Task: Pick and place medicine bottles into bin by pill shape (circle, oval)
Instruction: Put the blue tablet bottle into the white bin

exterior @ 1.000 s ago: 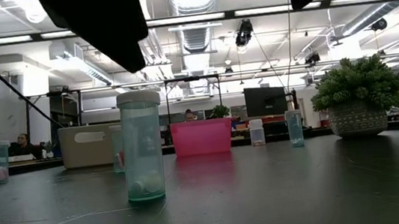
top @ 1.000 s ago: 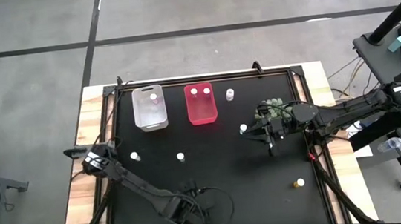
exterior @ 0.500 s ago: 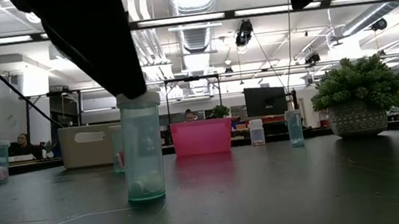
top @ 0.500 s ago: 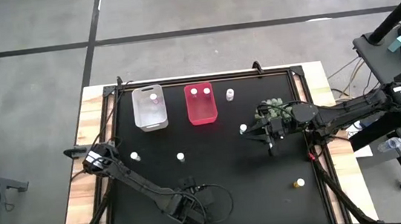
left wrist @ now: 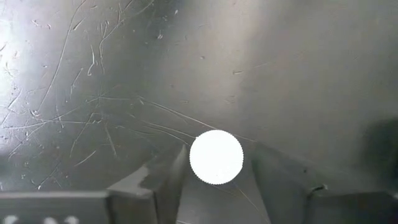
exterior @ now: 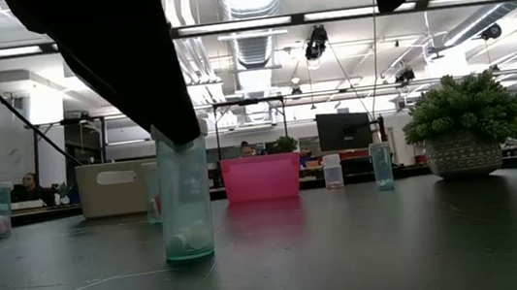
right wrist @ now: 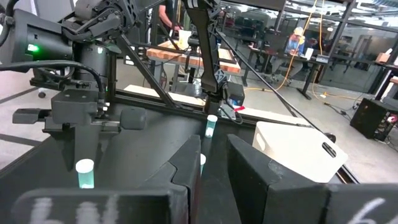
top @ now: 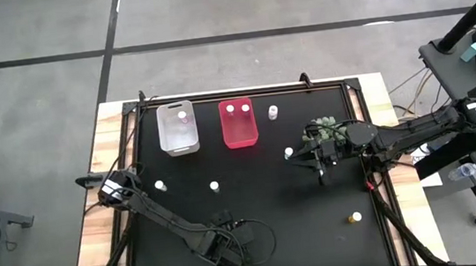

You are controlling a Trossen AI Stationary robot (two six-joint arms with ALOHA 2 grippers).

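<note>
Broadly, the black table (top: 255, 211) carries a clear bin (top: 177, 127) and a red bin (top: 238, 122) side by side at its far edge, a potted plant (exterior: 467, 123) to the right. Several white-capped bottles (top: 214, 187) stand scattered across the middle. The left gripper (left wrist: 214, 186) hangs at the near edge, fingers (left wrist: 163, 180) apart on either side of one bottle (exterior: 184, 197), not clamped. The right gripper (right wrist: 211, 158) hovers near the plant, fingers slightly parted, holding nothing.
</note>
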